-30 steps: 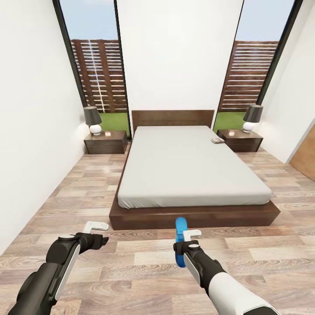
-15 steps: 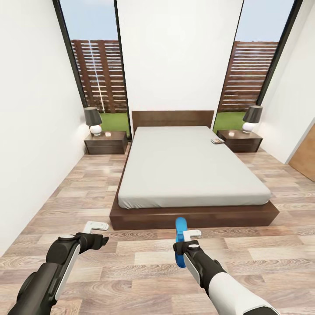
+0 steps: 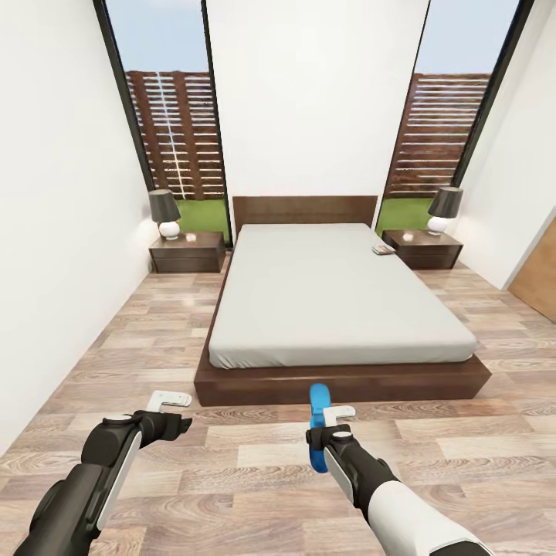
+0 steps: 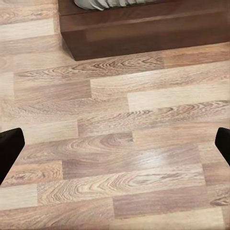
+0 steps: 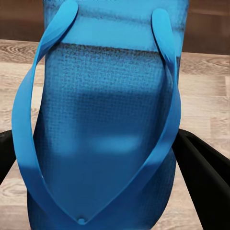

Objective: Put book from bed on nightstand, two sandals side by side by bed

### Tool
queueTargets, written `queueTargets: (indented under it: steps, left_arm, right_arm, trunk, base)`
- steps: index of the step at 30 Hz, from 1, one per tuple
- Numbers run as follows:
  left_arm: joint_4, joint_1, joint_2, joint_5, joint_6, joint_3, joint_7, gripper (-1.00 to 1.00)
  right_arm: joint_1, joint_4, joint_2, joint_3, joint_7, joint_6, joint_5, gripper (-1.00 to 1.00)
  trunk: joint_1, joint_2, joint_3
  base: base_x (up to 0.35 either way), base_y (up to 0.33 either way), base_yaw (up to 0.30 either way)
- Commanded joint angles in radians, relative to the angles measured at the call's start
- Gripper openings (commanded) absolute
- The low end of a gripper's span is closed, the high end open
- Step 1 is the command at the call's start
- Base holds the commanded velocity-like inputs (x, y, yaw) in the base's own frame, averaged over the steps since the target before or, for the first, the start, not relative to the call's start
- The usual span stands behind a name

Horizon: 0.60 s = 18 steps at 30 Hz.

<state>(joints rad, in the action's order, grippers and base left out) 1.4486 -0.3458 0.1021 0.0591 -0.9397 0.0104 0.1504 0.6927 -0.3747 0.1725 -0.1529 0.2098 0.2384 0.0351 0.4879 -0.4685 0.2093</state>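
A bright blue sandal (image 3: 316, 403) with a blue strap is held upright in my right gripper (image 3: 325, 432), which is shut on it above the floor just before the foot of the bed (image 3: 332, 297). In the right wrist view the sandal (image 5: 105, 110) sits between the black fingers (image 5: 207, 175). The book (image 3: 384, 249) lies on the grey mattress near its far right edge, beside the right nightstand (image 3: 423, 249). A second nightstand (image 3: 187, 251) stands left of the bed. My left gripper (image 3: 179, 411) is open and holds nothing, its fingertips (image 4: 9, 149) wide apart over bare planks.
Each nightstand carries a lamp, one on the left (image 3: 164, 213) and one on the right (image 3: 445, 208). White walls close in on both sides, and a wooden door (image 3: 539, 272) shows at the right. Wood floor runs along both sides of the bed and in front of its dark frame (image 4: 143, 31).
The whole head view has shifted slightly, with the bed a touch farther off, so the camera moved. Both arms and the held sandal keep their places in the picture.
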Motion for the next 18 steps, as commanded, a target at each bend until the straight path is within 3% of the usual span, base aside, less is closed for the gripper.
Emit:
queueTargets:
  steps: [1, 10, 18]
  left_arm:
    - [0.001, -0.001, 0.001, 0.007, -0.004, 0.001, 0.006, 1.0]
    - [0.001, -0.001, 0.001, 0.006, -0.004, 0.002, 0.006, 1.0]
    - [0.001, -0.001, 0.0, 0.009, -0.004, 0.002, 0.006, 1.0]
  right_arm:
    - [0.001, -0.002, -0.001, -0.008, 0.007, 0.007, 0.005, -1.0]
    - [0.001, -0.001, -0.001, -0.008, 0.007, 0.007, 0.005, -1.0]
    - [0.001, -0.001, -0.001, -0.008, 0.007, 0.007, 0.005, -1.0]
  trunk:
    - [-0.003, 0.006, -0.001]
    - [-0.038, 0.069, -0.03]
    - [-0.038, 0.069, -0.03]
  base:
    - [0.0, 0.0, 0.0]
    - [0.0, 0.0, 0.0]
    - [0.0, 0.0, 0.0]
